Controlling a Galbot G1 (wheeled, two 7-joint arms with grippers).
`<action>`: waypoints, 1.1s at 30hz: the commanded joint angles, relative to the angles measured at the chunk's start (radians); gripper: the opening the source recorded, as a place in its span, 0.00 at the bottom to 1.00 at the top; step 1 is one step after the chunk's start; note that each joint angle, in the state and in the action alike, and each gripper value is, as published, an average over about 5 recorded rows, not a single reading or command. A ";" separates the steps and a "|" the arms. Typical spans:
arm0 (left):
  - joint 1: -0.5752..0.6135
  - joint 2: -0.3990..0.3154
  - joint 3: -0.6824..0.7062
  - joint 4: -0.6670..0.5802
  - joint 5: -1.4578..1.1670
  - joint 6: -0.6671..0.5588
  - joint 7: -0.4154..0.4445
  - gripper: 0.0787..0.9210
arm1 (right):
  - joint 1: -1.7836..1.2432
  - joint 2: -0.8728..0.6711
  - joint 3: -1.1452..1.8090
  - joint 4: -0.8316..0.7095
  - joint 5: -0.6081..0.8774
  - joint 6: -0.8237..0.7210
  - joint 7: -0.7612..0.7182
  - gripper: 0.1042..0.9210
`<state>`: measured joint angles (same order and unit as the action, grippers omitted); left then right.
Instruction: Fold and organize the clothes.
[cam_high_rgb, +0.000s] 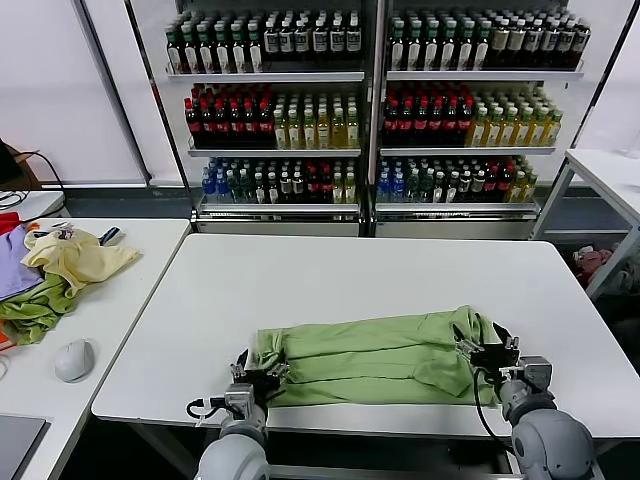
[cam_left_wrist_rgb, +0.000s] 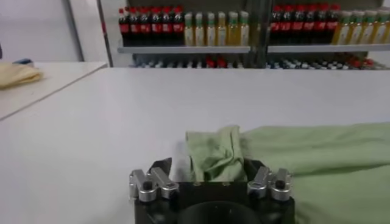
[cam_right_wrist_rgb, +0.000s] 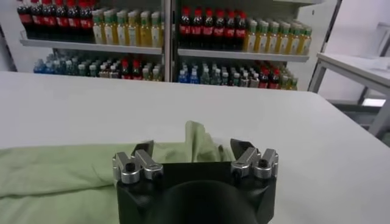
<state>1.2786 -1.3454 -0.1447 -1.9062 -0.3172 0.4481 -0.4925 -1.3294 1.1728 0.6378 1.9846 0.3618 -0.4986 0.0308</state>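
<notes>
You are seeing the T-shirt (cam_high_rgb: 380, 356) lying folded into a long band across the near edge of the table (cam_high_rgb: 350, 275). Your left gripper (cam_high_rgb: 258, 378) is sitting at its left end, your right gripper (cam_high_rgb: 487, 350) at its right end, both spread, fabric bunching between the jaws.

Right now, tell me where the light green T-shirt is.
In the head view the light green T-shirt lies folded lengthwise along the white table's near edge, between the left gripper and the right gripper.
</notes>
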 joint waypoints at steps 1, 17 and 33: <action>0.040 -0.036 -0.007 0.021 -0.008 -0.006 -0.037 0.69 | -0.017 0.000 0.004 0.020 -0.016 0.007 -0.006 0.88; 0.040 0.125 -0.298 -0.009 -0.196 -0.032 0.062 0.15 | -0.018 -0.006 0.007 0.044 -0.015 0.030 -0.014 0.88; -0.029 0.265 -0.682 -0.152 -0.788 0.093 0.171 0.05 | 0.002 -0.023 -0.007 0.043 -0.012 0.036 -0.014 0.88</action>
<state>1.2836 -1.1485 -0.5965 -1.9417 -0.6399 0.4683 -0.3762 -1.3293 1.1504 0.6322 2.0251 0.3506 -0.4633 0.0171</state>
